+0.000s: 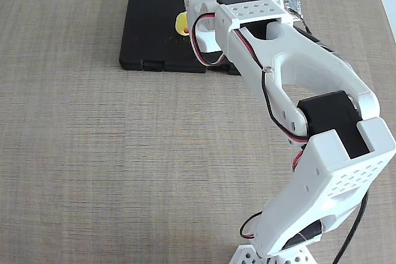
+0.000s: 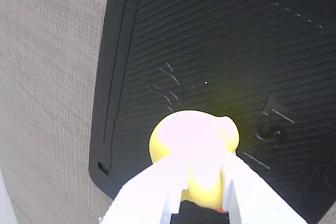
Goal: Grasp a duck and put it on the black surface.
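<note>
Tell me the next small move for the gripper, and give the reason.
Probably lower a little, then open. The gripper is shut on the duck, and the wrist view shows the black surface directly beneath it. Whether the duck already touches the slab cannot be told.

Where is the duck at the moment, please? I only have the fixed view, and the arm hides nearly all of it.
Observer: The wrist view shows the duck clamped between the two white fingers of the gripper.
Operator: Thank you. Is it over the black surface or past its edge?
Observer: The black surface fills the background behind the duck; its edge, with bare table beyond it, lies off to the left in the wrist view.
Operator: Is anything lying on the slab under the duck?
Observer: Only ridges and faint embossed marks show there; no loose item is visible.
</note>
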Controlling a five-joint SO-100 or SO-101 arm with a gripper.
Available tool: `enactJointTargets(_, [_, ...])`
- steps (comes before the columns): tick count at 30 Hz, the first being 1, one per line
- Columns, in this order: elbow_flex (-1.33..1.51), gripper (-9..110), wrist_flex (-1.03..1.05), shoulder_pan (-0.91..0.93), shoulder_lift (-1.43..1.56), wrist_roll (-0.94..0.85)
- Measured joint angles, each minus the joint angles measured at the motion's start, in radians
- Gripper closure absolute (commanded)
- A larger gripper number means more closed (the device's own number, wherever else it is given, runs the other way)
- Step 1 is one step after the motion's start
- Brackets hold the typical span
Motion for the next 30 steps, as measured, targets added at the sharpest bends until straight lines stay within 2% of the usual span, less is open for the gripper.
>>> enactJointTargets(7, [0.0, 81, -0.009, 0.0, -0.002, 0.002])
enactJointTargets(18, [0.031, 81, -0.008, 0.005, 0.021, 0.002])
enactJointTargets(22, [0.143, 86, -0.008, 0.026, 0.227, 0.002])
enactJointTargets(27, [0.353, 103, -0.008, 0.11, 0.589, 0.002])
enactJointTargets(30, [0.495, 101, -0.008, 0.181, 0.815, 0.002])
